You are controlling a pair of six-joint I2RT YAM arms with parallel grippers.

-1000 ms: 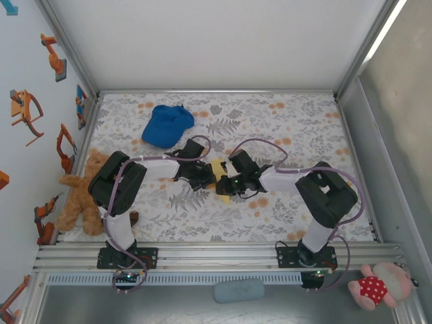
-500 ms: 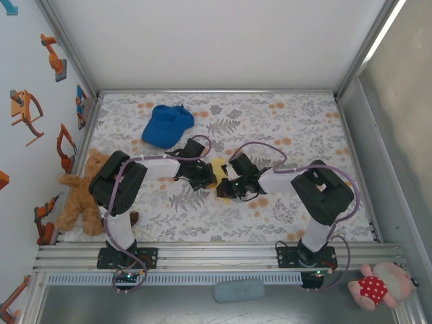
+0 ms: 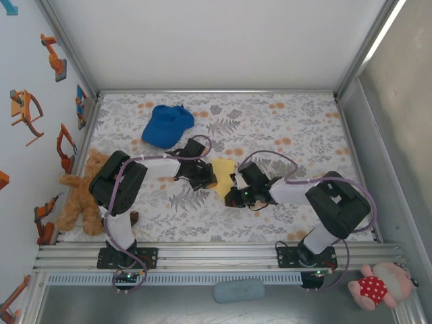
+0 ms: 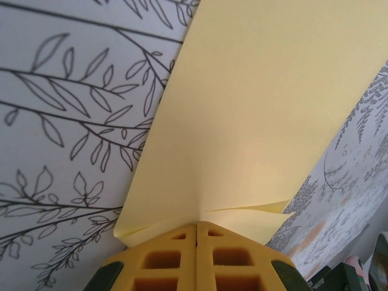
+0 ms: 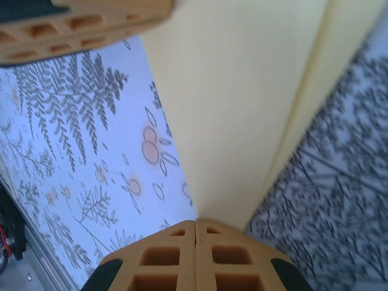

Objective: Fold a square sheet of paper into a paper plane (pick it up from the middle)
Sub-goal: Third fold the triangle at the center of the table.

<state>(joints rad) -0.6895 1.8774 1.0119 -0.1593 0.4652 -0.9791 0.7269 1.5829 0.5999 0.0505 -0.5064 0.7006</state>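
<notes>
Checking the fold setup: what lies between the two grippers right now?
The paper spans that gap, seen in the top view; the left gripper and right gripper are each shut on it.

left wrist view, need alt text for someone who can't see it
A yellow sheet of paper fans up and to the right from the left tool, whose two yellow fingers are shut on its near end at the bottom of the frame. Behind it lies a white tablecloth printed with grey leafy sprigs.
</notes>
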